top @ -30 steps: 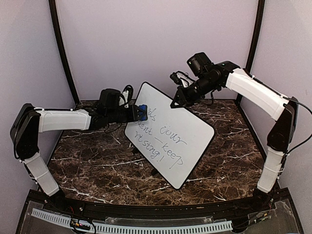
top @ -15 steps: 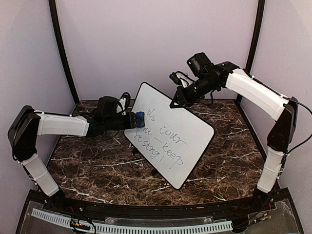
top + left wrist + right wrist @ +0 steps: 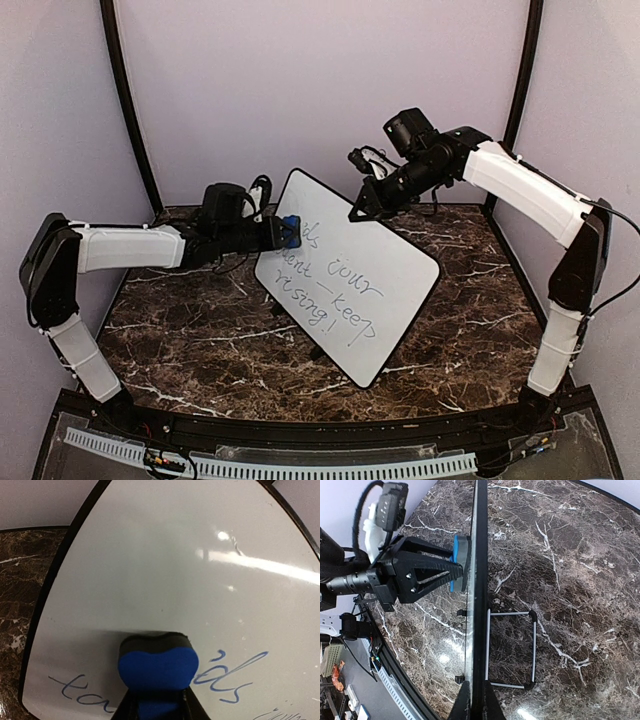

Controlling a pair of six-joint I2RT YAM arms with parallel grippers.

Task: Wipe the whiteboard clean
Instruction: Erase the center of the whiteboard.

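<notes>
Where beneath the eraser [image 3: 157, 666], whiteboard [image 3: 165, 565] unseen.

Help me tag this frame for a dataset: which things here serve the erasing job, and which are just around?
In the job:
whiteboard, blue handwriting on it
blue eraser, pressed to the board
left gripper, holding the eraser
right gripper, clamped on the board's upper edge

Just around:
wire stand, behind the board
marble tabletop

Whiteboard [image 3: 345, 300] propped on stand [image 3: 535, 650], mid-table [image 3: 180, 340]; eraser [image 3: 291, 230] pressed against its upper left.
</notes>
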